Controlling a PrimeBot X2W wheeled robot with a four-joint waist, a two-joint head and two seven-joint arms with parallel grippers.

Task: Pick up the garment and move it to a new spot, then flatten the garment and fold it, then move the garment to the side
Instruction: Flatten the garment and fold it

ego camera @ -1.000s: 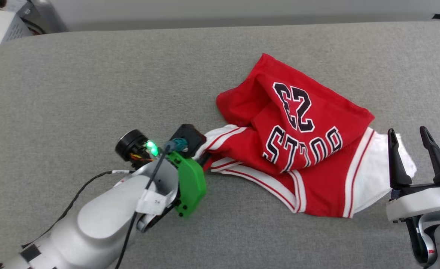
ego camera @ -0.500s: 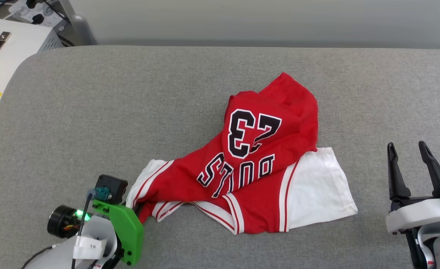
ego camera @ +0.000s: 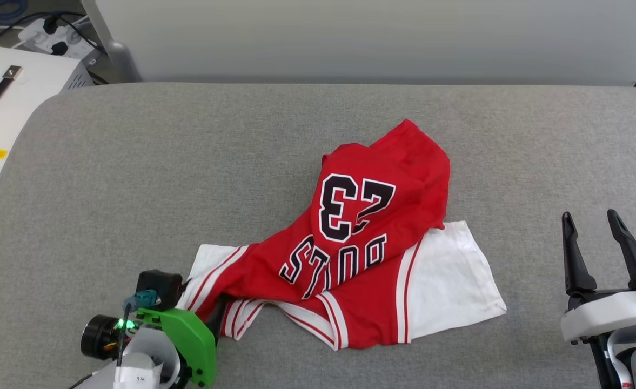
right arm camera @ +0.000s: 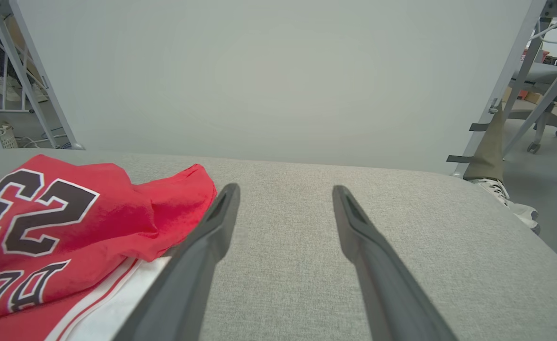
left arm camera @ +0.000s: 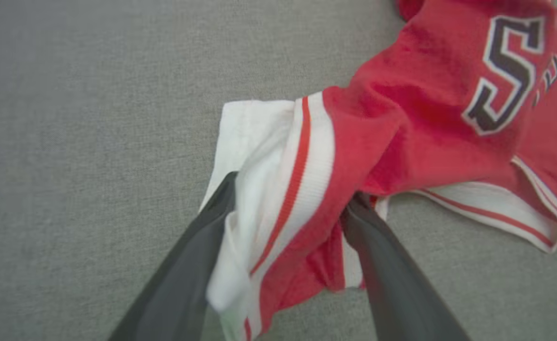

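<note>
A: Bench (ego camera: 134, 178)?
B: Grey, padded. The garment (ego camera: 372, 237) lies crumpled at its middle, "23" side up, with one white sleeve spread flat toward the right.
A: Left tool (left arm camera: 293, 187)?
B: Fingers apart; the striped sleeve at the garment's near-left corner lies between them.
A: Right tool (ego camera: 589, 214)?
B: Fingers apart over bare bench, right of the garment and clear of it.

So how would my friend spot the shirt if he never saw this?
Look at the big grey table. Crumpled near its front middle lies the garment. It is the only bright red thing there, with white sleeves and a black 23.
</note>
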